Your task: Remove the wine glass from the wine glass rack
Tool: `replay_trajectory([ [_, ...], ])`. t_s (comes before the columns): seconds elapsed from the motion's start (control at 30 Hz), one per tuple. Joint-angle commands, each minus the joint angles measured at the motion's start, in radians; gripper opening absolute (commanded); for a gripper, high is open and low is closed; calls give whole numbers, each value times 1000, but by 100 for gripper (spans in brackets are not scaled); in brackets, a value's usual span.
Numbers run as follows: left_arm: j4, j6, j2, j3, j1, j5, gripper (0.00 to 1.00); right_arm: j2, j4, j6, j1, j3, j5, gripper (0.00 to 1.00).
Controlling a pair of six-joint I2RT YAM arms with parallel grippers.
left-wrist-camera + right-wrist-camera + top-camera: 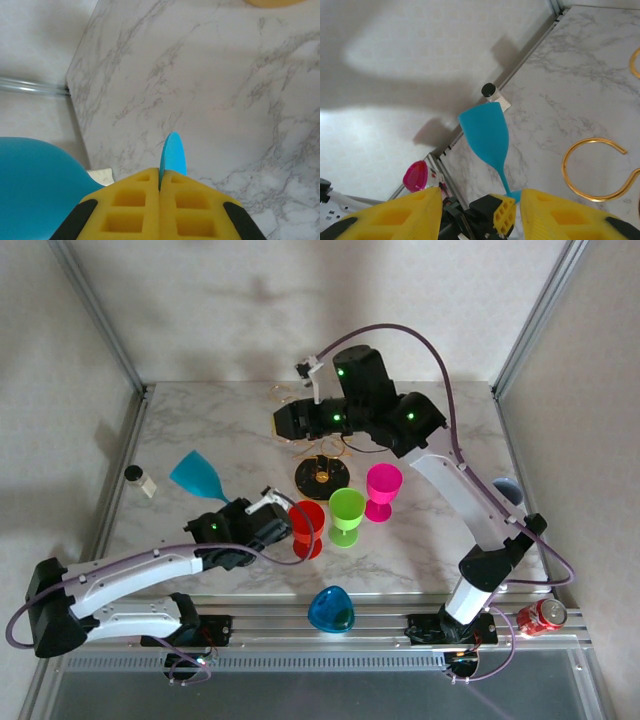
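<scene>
Clenching the thin foot (173, 152) of the turquoise plastic wine glass (485, 132), the left gripper (160, 174) sits at the end of an arm stretched low toward 2 o'clock. From overhead, the glass's long axis runs from that grip toward 10 o'clock, mouth leading, clear of the gold wire wine glass rack (322, 476) and at about 9 o'clock from its round black base; whether the bowl touches the marble I cannot tell. Farther back, the right arm arches over the rack, hiding most of its loops, and the right gripper (481, 196) hangs with fingers spread, empty.
</scene>
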Motion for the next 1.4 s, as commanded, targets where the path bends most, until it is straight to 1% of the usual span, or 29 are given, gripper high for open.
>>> replay_trajectory([
  [0.0, -62, 9, 2, -35, -44, -133, 0, 17, -44, -35, 22, 38, 24, 46],
  [0.17, -60, 38, -13, -88, -104, -201, 0, 59, -116, -79, 60, 109, 44, 46],
  [0.33, -46, 75, -10, -134, -182, -261, 0, 133, -212, -137, 104, 235, 63, 46],
  [0.5, 6, 176, -11, -248, -277, -356, 0, 213, -288, -170, 132, 355, 57, 47],
  [0.57, 26, 199, -18, -272, -297, -383, 0, 244, -314, -183, 145, 400, 60, 47],
  [0.67, 40, 215, -18, -280, -316, -419, 0, 287, -351, -206, 169, 463, 64, 48],
  [0.87, 111, 299, -3, -351, -372, -502, 0, 353, -370, -234, 203, 531, 79, 49],
  [0.97, 144, 340, -14, -383, -378, -556, 0, 377, -377, -248, 218, 556, 90, 51],
  [1.07, 187, 393, -25, -423, -384, -603, 0, 397, -378, -261, 230, 569, 90, 54],
  [1.17, 258, 479, -36, -477, -389, -657, 0, 415, -376, -270, 238, 577, 89, 56],
  [1.3, 320, 557, -67, -542, -395, -669, 0, 440, -375, -293, 255, 584, 77, 61],
  [1.33, 335, 570, -76, -551, -395, -702, 0, 445, -375, -301, 262, 584, 75, 62],
  [1.37, 342, 581, -80, -558, -395, -709, 0, 452, -376, -313, 271, 585, 75, 63],
])
